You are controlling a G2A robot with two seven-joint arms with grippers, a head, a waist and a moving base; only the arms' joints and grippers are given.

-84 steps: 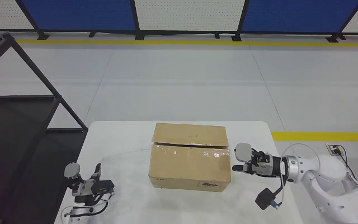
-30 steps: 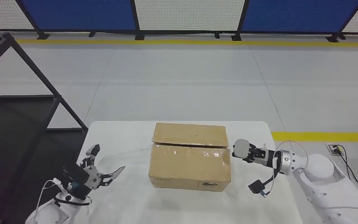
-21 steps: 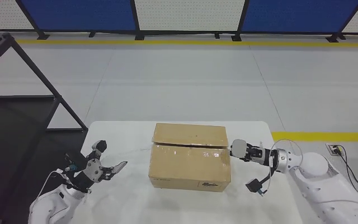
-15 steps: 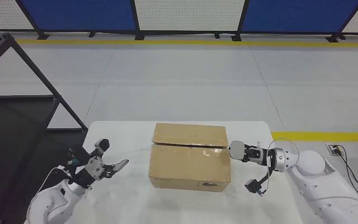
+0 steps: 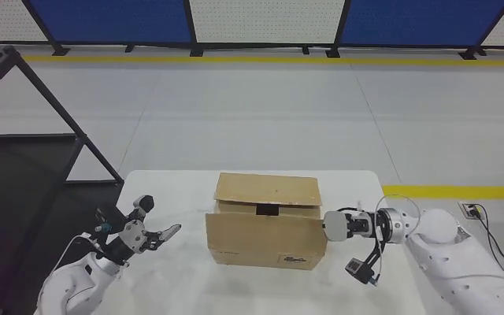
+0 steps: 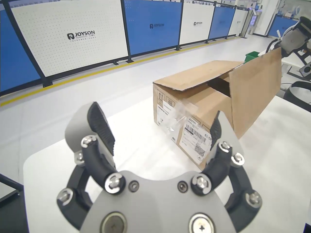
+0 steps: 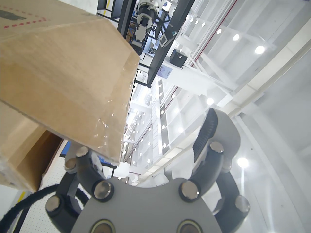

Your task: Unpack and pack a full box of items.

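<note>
Jaws first: at the lower left of the top view my left gripper [image 5: 161, 218] hangs over the white table [image 5: 181, 276] with its fingers spread wide and nothing between them, well apart from the load.

In the middle of the frame the brown corrugated cardboard box [image 5: 264, 236] sits square on the table. Its rear top flap [image 5: 268, 189] lies flat, its front top flap [image 6: 255, 86] is tilted up, and a dark slot [image 5: 268, 209] shows between them. A scrap of clear tape [image 6: 177, 115] clings to the box's side wall.

At the right, my right gripper [image 5: 329, 225] sits at the raised flap's corner. Its fingers are apart, not pinching; the corner rests against one of them.

I judge the card stiff along the panels but ready to fold at the crease, and the taped patches slick. If the box is full, as the task says, it will be heavy and should stay put. I would take the flap by its free edge near a corner, not the body, which looks too broad to pinch.
</note>
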